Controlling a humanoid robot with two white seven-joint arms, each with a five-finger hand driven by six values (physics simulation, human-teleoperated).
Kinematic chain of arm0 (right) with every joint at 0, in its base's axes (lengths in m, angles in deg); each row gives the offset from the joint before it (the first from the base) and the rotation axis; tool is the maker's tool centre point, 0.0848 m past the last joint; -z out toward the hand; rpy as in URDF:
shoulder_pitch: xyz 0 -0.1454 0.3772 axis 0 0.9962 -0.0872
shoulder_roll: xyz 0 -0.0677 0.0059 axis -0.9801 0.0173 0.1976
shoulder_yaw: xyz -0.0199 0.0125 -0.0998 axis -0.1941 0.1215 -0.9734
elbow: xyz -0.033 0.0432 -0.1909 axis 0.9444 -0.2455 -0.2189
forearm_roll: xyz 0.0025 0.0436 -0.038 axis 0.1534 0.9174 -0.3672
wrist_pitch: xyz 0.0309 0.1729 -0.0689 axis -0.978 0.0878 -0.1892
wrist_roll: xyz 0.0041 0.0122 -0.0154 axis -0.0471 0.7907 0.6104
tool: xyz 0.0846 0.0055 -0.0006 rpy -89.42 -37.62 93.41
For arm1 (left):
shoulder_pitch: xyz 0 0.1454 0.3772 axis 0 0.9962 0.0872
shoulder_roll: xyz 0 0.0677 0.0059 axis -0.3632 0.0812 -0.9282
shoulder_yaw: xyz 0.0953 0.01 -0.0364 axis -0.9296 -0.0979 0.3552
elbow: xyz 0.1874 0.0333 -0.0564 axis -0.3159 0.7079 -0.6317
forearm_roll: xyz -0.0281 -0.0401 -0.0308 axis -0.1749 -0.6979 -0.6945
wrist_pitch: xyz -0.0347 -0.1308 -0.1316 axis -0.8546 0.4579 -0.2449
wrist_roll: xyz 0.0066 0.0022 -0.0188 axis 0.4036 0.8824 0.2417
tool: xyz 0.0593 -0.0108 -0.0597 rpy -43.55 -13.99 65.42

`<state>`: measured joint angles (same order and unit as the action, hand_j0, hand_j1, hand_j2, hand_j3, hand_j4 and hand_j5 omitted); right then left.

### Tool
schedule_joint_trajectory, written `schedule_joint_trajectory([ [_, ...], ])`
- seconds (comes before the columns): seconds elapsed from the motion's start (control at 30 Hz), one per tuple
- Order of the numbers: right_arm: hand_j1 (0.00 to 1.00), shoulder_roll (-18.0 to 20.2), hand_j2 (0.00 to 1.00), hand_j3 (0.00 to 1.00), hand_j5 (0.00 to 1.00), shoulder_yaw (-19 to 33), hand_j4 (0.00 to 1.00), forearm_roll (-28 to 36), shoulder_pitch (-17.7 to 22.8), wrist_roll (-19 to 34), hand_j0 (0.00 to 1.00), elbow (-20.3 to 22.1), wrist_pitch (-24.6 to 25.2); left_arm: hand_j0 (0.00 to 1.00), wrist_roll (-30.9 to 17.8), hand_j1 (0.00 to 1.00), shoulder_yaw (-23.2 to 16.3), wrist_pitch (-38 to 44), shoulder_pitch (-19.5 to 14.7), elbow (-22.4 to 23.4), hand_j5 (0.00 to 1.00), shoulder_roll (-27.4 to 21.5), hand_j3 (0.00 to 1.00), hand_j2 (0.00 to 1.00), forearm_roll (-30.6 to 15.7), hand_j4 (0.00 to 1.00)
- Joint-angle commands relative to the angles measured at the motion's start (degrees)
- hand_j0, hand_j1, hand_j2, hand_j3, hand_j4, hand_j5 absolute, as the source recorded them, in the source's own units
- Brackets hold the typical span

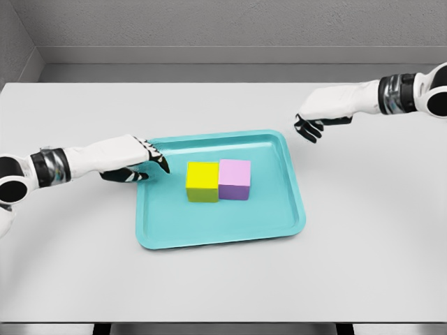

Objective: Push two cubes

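Note:
A yellow cube (pixel 202 181) and a pink cube (pixel 235 179) sit side by side, touching, in the middle of a teal tray (pixel 218 225). My left hand (pixel 144 162) reaches over the tray's left rim, fingers extended and holding nothing, a short way left of the yellow cube. My right hand (pixel 313 125) hovers above the table beyond the tray's far right corner, fingers relaxed and pointing down-left, holding nothing. Neither hand touches a cube.
The tray lies on a light grey table (pixel 377 244) whose front edge runs along the bottom. A grey wall stands behind the table's far edge.

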<state>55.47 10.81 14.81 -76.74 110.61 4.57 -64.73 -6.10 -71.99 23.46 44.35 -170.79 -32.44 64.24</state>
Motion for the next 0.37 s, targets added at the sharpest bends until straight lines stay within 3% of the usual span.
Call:
schedule_joint_trajectory([
  [0.0, 0.16, 4.66, 0.16, 0.16, 0.16, 1.10, 0.16, 0.26, 0.18, -0.01, 0.16, -0.05, 0.13, 1.00, 0.03, 1.00, 4.45, 0.22, 0.09, -2.77, 1.00, -4.69, 1.00, 1.00, -4.80, 1.00],
  [0.03, 0.48, 7.30, 0.48, 0.48, 0.48, 1.10, 0.48, 0.17, 1.49, -0.01, 0.48, -0.22, 0.13, 1.00, 0.03, 1.00, 5.86, 0.22, 1.67, -2.86, 1.00, -5.66, 1.00, 1.00, -4.80, 1.00],
  [0.07, 1.00, 7.83, 1.00, 1.00, 1.00, 1.10, 1.00, 0.17, 1.93, -0.01, 1.00, -0.49, 0.13, 1.00, 0.03, 1.00, 7.70, 0.22, 2.20, -2.59, 1.00, -7.51, 1.00, 1.00, -4.80, 1.00],
  [0.17, 1.00, 7.92, 1.00, 1.00, 1.00, 1.18, 1.00, 0.17, 2.55, -0.01, 1.00, -1.54, 0.13, 1.00, 0.03, 1.00, 11.57, 0.22, 5.01, -1.98, 1.00, -9.97, 1.00, 1.00, -4.80, 1.00],
  [0.33, 1.00, 7.92, 1.00, 1.00, 1.00, 1.18, 1.00, 0.17, 2.11, -0.01, 1.00, -4.62, 0.13, 1.00, 0.03, 1.00, 12.37, 0.22, 7.03, 1.80, 1.00, -9.97, 1.00, 1.00, -4.54, 1.00],
])
